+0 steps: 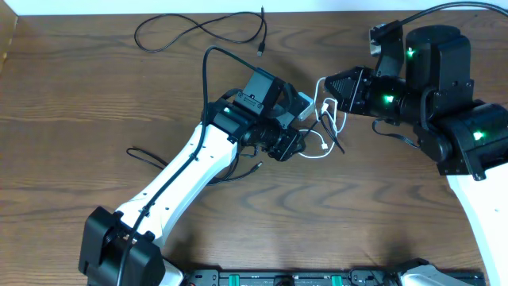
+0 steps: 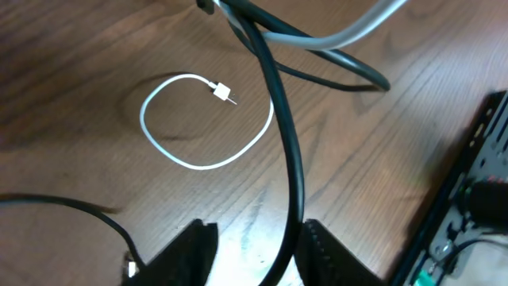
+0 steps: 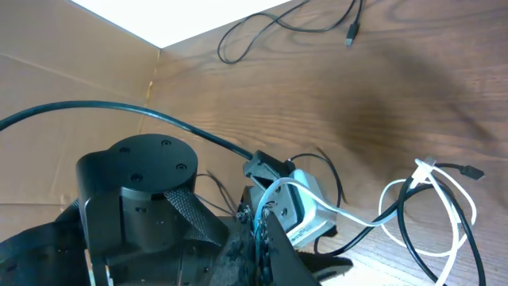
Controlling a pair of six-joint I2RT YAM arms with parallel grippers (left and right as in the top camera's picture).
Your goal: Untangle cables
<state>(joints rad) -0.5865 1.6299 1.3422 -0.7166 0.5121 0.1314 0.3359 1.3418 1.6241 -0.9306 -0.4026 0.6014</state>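
Presently 1 black cable point(image 2: 292, 147) is being straddled by the left gripper's point(image 2: 252, 242) parted jaws, the white cable point(image 2: 208, 168) clenched by the right gripper point(image 1: 325, 95); clamping and separating seem next.

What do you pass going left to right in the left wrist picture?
Thin black cable at the lower left edge, thin white cable curled in a loop, thicker black cable running up the middle, black frame at the right edge.
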